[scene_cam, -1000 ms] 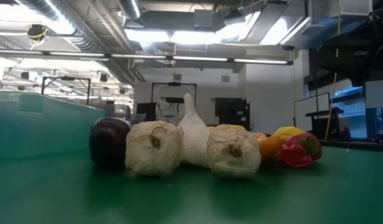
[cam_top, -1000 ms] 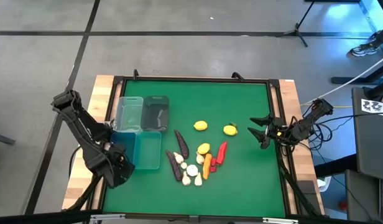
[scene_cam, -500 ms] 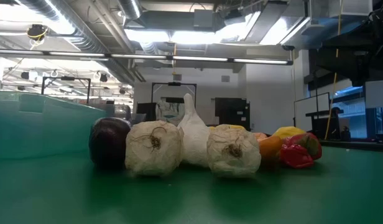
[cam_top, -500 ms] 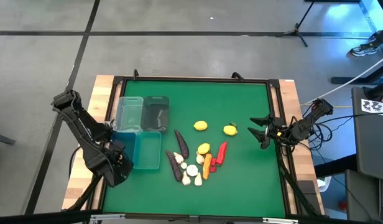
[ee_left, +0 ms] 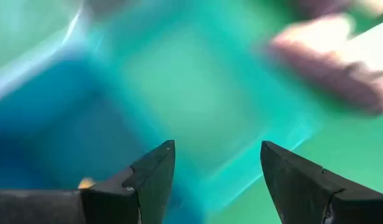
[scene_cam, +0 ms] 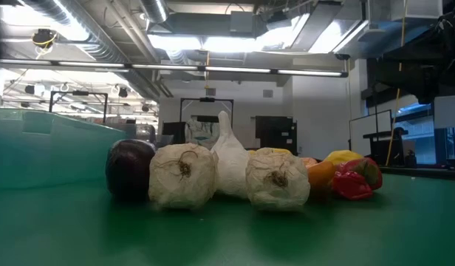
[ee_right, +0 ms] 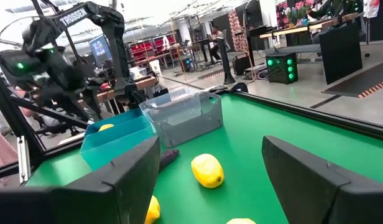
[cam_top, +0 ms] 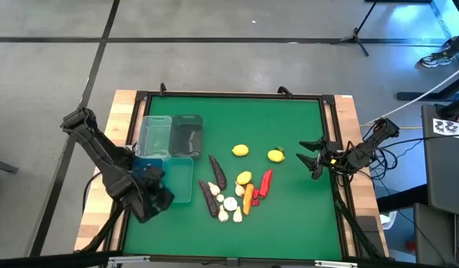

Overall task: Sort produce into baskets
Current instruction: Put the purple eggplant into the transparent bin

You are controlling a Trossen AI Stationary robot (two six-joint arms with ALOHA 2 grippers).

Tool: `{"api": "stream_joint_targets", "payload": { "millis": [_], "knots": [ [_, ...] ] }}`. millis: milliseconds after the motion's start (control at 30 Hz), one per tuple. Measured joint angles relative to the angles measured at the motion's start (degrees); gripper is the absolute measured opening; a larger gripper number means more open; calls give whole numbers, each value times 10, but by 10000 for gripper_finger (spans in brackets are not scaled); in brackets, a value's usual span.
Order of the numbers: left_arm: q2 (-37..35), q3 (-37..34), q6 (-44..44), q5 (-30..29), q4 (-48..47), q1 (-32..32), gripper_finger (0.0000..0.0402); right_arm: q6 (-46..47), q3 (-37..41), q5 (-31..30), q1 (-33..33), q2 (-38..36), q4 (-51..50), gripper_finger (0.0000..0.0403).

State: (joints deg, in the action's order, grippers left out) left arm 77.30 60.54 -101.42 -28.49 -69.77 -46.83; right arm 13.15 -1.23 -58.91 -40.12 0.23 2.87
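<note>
The produce lies in a loose heap on the green table point(cam_top: 289, 216). There are four lemons point(cam_top: 241, 150) (one in a blue-teal bin), two dark eggplants point(cam_top: 217, 172), white garlic bulbs point(cam_top: 229, 202), an orange carrot point(cam_top: 248, 197) and red peppers point(cam_top: 266, 181). The low view shows garlic point(scene_cam: 183, 176), an eggplant end point(scene_cam: 128, 168) and a pepper point(scene_cam: 357, 179) up close. Four bins stand together at the left, two clear grey point(cam_top: 187, 134) and two blue-teal point(cam_top: 179, 180). My left gripper point(cam_top: 161, 198) is open and empty above the near teal bin point(ee_left: 179, 81). My right gripper point(cam_top: 311, 158) is open and empty at the table's right, level, right of a lemon point(ee_right: 207, 171).
The table has a raised dark frame point(cam_top: 229, 95) and wooden side boards point(cam_top: 125, 112). Free green surface lies at the far side and near right. The right wrist view shows the left arm point(ee_right: 67, 56) beyond the bins point(ee_right: 179, 115).
My left gripper has swung toward the table's right, from beside the near teal bin to over its near edge, closer to the produce heap. It stays open. Nothing on the table has moved.
</note>
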Motion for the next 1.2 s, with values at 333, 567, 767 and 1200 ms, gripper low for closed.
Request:
{"api": "stream_joint_targets", "payload": {
  "millis": [333,567,767,1200],
  "knots": [
    [7,12,628,-103,306,174,228,0,0,0,0,0,0,280],
    [14,12,953,104,404,343,227,0,0,0,0,0,0,280],
    [41,12,1181,221,423,437,228,0,0,0,0,0,0,280],
    [188,12,1389,283,419,489,199,0,0,0,0,0,0,280]
  ]
}}
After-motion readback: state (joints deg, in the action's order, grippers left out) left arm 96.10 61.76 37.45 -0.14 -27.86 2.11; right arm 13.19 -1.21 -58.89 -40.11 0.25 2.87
